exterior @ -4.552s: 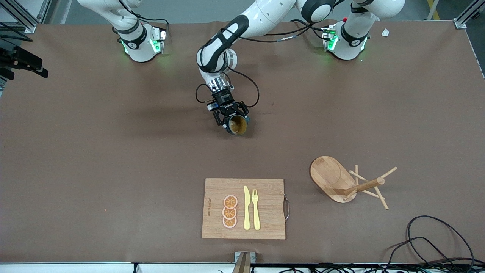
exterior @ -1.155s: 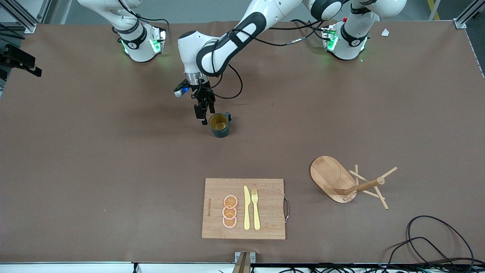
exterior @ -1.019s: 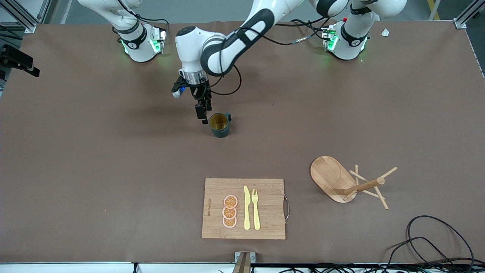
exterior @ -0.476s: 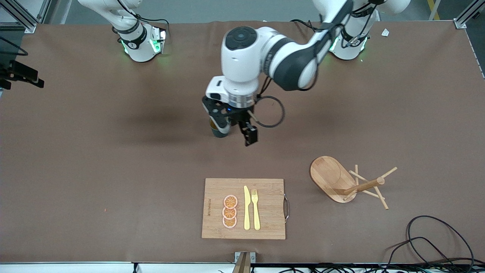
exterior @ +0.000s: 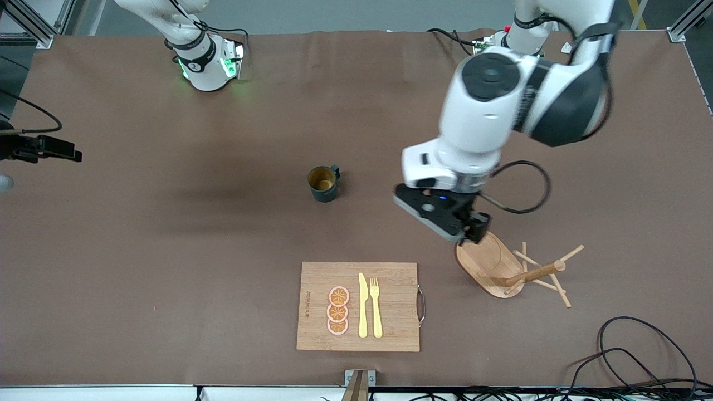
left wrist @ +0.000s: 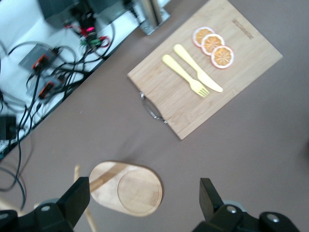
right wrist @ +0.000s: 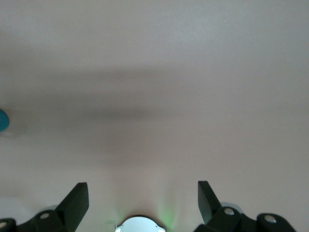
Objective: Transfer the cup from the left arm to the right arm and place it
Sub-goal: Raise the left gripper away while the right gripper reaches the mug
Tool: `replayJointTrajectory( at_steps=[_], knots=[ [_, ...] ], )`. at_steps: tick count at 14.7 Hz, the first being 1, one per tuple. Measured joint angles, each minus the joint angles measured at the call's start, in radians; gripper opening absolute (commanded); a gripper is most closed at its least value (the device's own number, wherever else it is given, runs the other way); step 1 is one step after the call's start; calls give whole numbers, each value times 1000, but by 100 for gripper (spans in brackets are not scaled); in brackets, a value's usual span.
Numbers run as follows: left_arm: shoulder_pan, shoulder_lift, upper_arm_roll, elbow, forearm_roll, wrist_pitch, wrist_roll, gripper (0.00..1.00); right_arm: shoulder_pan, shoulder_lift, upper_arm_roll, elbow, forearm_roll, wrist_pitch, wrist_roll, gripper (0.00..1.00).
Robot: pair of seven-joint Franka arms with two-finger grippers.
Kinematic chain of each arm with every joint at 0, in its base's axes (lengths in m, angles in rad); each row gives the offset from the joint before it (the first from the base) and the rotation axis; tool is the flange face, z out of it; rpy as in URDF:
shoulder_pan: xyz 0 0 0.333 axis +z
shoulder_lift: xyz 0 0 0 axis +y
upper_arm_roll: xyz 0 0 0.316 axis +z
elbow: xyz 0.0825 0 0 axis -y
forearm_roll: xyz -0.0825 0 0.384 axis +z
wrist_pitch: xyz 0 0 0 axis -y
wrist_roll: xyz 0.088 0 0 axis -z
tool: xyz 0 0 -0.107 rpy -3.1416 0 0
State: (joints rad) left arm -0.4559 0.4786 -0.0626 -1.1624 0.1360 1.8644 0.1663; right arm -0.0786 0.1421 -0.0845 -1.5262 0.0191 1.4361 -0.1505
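The cup [exterior: 323,184] stands upright and unheld mid-table, ready for pickup; the left gripper [left wrist: 140,205], jaws spread and empty, hangs over the oval wooden stand [exterior: 486,262], while the right gripper [right wrist: 142,203], likewise spread, waits over bare table.

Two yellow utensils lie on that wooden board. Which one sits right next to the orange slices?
The knife. It lies between the orange slices and the fork on the wooden board; its plain blade has no prongs.

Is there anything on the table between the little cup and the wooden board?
No. In the front view, only bare brown table lies between the cup and the wooden board.
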Motion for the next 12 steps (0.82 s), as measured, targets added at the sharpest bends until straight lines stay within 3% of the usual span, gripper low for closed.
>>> replayJointTrajectory(
  at_steps=[5, 12],
  knots=[
    [190, -84, -1, -2, -103, -115, -1, 100, 13, 4, 13, -21, 3, 29, 175, 100],
    [378, -189, -2, -20, -176, -386, -89, 100, 200, 6, 28, -113, 65, 135, 662, 100]
  ],
)
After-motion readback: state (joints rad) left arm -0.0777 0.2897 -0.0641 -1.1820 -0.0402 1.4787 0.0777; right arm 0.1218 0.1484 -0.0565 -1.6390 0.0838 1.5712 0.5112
